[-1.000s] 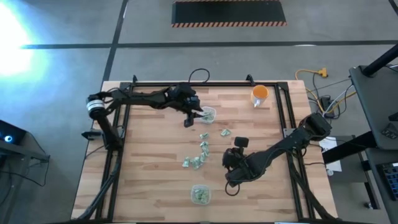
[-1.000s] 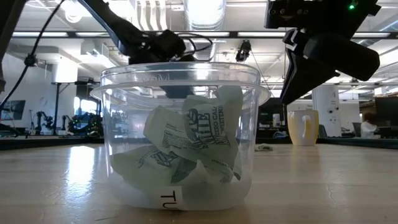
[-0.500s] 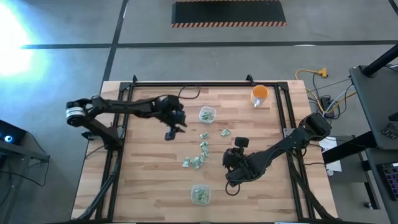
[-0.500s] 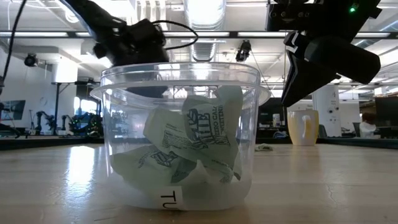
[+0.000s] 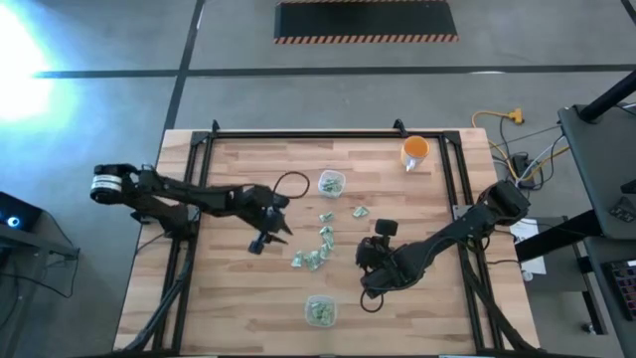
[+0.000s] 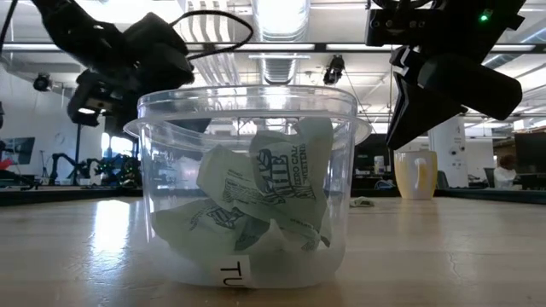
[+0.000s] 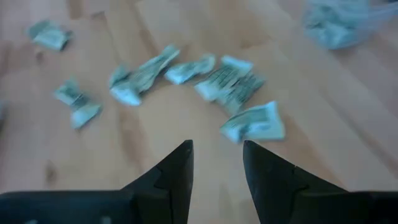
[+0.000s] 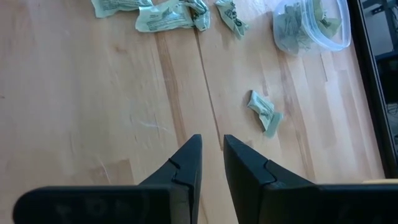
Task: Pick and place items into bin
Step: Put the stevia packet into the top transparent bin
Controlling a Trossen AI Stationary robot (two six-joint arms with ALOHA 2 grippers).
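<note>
Several tiny green-and-white wrapped items (image 5: 320,239) lie loose on the middle of the wooden table, also seen in the left wrist view (image 7: 252,124) and the right wrist view (image 8: 264,112). A clear bin (image 5: 319,311) near the table's near edge holds several items (image 6: 264,192). A second clear bin (image 5: 331,183) farther back also holds some. My left gripper (image 5: 276,230) hovers open just left of the loose items (image 7: 214,165). My right gripper (image 5: 366,261) waits right of them, its fingers a narrow gap apart (image 8: 212,162).
An orange cup (image 5: 415,149) stands near the table's far right corner, pale in the low view (image 6: 415,175). Black frame rails (image 5: 194,179) run along the table's left, right and far sides. Bare wood lies left of the items and along the near edge.
My left gripper has drawn away from the far bin, swinging toward the table's left and near edge, and now hangs beside the loose items. The right arm, the bins and the items have stayed where they were.
</note>
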